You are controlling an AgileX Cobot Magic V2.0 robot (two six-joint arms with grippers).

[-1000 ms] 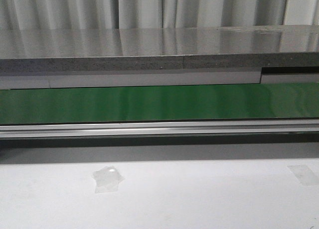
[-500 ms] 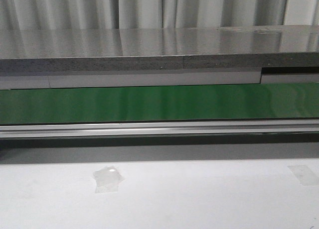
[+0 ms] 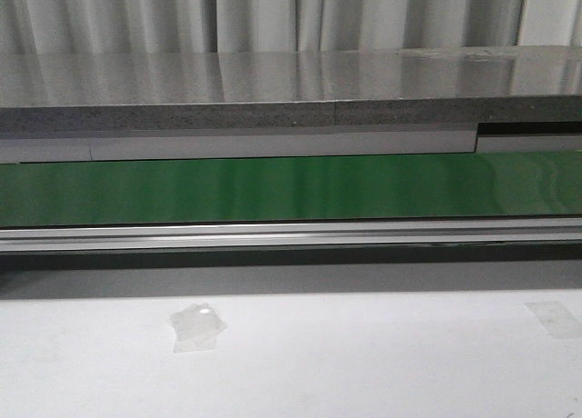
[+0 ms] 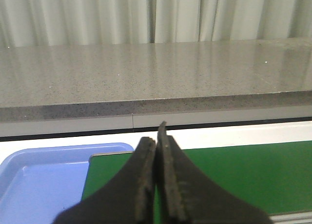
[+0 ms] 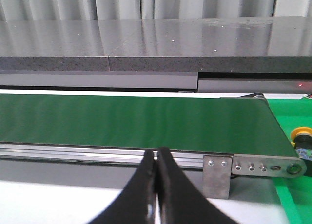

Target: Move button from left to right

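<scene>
No shift since before: both arms' fingers [image 4: 157,158] [image 5: 156,170] pressed together, button [image 5: 302,139] beyond conveyor belt [image 5: 136,121]

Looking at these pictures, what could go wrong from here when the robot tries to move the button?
1. The button shows only at the edge of the right wrist view, beyond the end of the green belt; the front view misses it, so locating it may fail.
2. Both the left gripper and the right gripper are shut; either must open before grasping.
3. The belt's metal end bracket sits near the button, so a low approach might hit it.
</scene>
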